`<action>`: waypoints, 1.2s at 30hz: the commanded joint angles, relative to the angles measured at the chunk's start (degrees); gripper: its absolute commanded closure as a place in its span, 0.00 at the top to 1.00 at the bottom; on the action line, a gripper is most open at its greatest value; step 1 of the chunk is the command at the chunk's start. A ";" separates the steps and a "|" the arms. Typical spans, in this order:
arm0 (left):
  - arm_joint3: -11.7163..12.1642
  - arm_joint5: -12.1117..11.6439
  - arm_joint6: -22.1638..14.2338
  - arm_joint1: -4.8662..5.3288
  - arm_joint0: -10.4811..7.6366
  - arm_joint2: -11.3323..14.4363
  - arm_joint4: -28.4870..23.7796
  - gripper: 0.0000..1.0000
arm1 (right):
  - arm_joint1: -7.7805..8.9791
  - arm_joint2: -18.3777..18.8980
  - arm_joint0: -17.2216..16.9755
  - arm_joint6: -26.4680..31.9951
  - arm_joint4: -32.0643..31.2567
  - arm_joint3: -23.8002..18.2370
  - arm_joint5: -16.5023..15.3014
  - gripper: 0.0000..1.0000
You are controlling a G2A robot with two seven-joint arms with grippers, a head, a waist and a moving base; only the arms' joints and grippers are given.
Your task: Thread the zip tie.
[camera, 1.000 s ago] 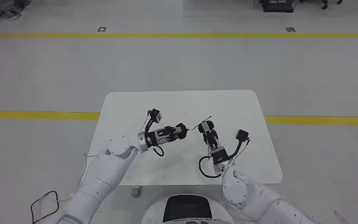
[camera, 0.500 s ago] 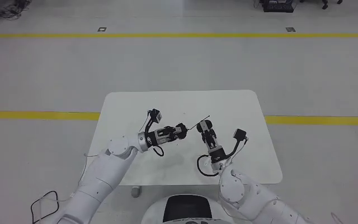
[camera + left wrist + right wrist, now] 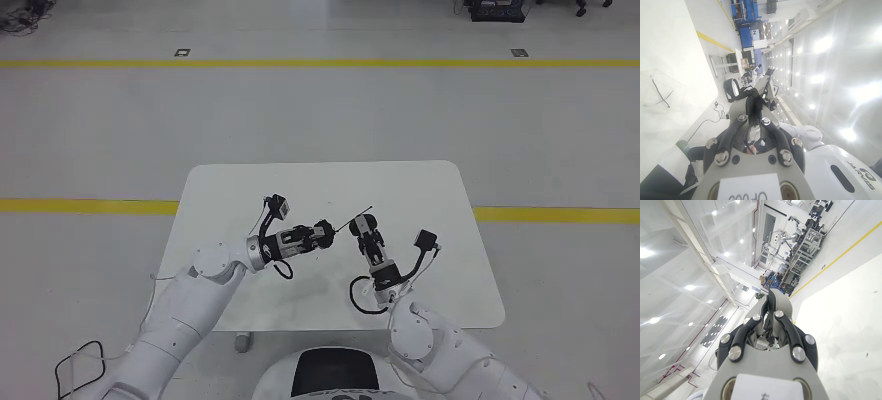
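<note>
The black zip tie is a thin strap held above the white table, slanting from between the two grippers up to a free tip at the far right. My right gripper is shut on it; in the right wrist view the strap sticks out past the closed fingertips. My left gripper faces it from the left, a short gap away. Its fingers are closed on a small black piece that looks like the tie's other end.
A clear tray holding spare black zip ties lies on the table, seen in the left wrist view. The table's rounded corner lies just beyond it.
My right gripper has shifted slightly left, toward the left gripper, carrying the strap with it. The left arm has not moved.
</note>
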 commanded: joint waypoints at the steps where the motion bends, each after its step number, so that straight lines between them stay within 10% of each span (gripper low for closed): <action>1: 0.00 0.00 0.00 0.00 0.00 0.00 0.00 0.00 | -0.21 0.36 -0.30 -0.01 -0.20 -0.21 0.00 0.00; 36: 0.00 0.00 0.00 0.00 0.00 0.00 0.00 0.00 | -2.58 5.36 -3.74 3.88 -3.00 0.29 0.00 0.00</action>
